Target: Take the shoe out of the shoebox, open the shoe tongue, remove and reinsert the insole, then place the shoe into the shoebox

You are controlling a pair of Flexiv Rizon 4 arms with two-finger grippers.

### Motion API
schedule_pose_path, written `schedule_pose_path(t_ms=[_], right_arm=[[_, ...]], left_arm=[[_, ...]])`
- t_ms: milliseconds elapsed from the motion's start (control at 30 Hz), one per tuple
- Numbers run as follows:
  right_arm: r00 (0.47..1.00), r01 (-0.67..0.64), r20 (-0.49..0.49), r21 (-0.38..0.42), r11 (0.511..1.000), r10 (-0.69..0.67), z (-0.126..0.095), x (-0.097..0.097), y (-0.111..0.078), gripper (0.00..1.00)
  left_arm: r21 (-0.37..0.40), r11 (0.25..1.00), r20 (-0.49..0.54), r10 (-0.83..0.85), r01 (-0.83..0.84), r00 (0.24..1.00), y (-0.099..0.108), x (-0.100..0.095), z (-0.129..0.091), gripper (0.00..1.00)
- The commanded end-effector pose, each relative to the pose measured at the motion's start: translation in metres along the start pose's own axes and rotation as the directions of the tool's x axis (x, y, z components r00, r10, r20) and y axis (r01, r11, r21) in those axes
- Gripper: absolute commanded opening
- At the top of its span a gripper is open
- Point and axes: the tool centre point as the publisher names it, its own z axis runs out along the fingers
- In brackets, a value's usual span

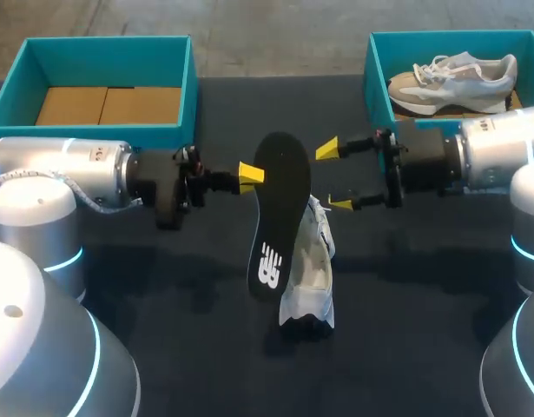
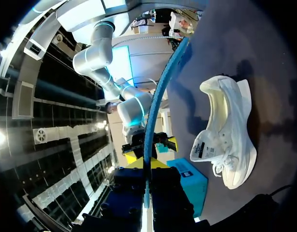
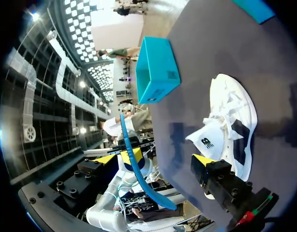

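Observation:
A black insole (image 1: 280, 217) hangs upright above the table, with my left gripper (image 1: 249, 176) shut on its edge near the top. In the left wrist view the insole (image 2: 155, 106) shows edge-on as a blue strip rising from between my left gripper (image 2: 147, 166). My right gripper (image 1: 334, 176) stands open just right of the insole and does not hold it. In the right wrist view the insole (image 3: 134, 164) passes between my right gripper (image 3: 155, 159), apart from at least one finger. The white shoe (image 1: 310, 278) stands on its sole on the table below, also seen as the shoe (image 2: 225, 140) and the shoe (image 3: 235, 125).
A teal shoebox (image 1: 106, 52) with a cardboard floor stands at the back left. A second teal shoebox (image 1: 379, 87) at the back right holds another grey-and-white shoe (image 1: 453, 78). The dark table (image 1: 423, 287) stretches in front of both arms.

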Motion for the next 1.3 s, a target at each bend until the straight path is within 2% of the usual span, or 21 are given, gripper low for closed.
schedule_pose_path(t_ms=[33, 233, 467, 1000, 1033, 1100, 1167, 1200, 1300], right_arm=[[1.000, -0.014, 0.025, -0.021, 1.000, 0.015, -0.014, 0.000, -0.014, 1.00], [0.999, -0.018, 0.043, -0.024, 1.000, 0.019, -0.018, -0.001, -0.018, 1.00], [1.000, -0.012, 0.021, 0.004, 1.000, 0.012, -0.002, -0.001, -0.017, 1.00], [0.996, 0.070, -0.054, 0.016, 0.997, -0.069, 0.017, 0.016, -0.013, 1.00], [0.996, 0.071, -0.055, 0.016, 0.997, -0.070, 0.018, 0.017, -0.013, 0.98], [0.995, 0.075, -0.064, 0.017, 0.997, -0.074, 0.020, 0.017, -0.013, 0.86], [0.994, 0.079, -0.072, 0.018, 0.997, -0.078, 0.022, 0.019, -0.013, 0.80], [0.994, 0.082, -0.075, 0.018, 0.996, -0.080, 0.022, 0.020, -0.013, 0.73], [0.993, 0.090, -0.081, 0.018, 0.996, -0.088, 0.022, 0.023, -0.013, 0.71]], left_arm=[[0.003, 1.000, -0.009, -0.011, 0.011, 1.000, -0.011, -0.001, -0.003, 0.00], [0.013, 1.000, -0.008, -0.022, 0.022, 1.000, -0.017, 0.000, -0.006, 0.00], [0.016, 1.000, 0.000, -0.013, 0.013, 1.000, -0.017, 0.001, -0.005, 0.00], [0.039, 0.997, 0.035, -0.067, 0.066, 0.997, 0.002, 0.009, 0.008, 0.00], [0.039, 0.997, 0.037, -0.069, 0.068, 0.997, 0.004, 0.009, 0.009, 0.00], [0.037, 0.997, 0.035, -0.070, 0.069, 0.997, 0.006, 0.010, 0.012, 0.00], [0.036, 0.997, 0.026, -0.067, 0.066, 0.997, 0.009, 0.011, 0.014, 0.00], [0.036, 0.997, 0.027, -0.068, 0.067, 0.997, 0.010, 0.011, 0.014, 0.00], [0.033, 0.997, 0.028, -0.070, 0.069, 0.997, 0.013, 0.012, 0.015, 0.00]])
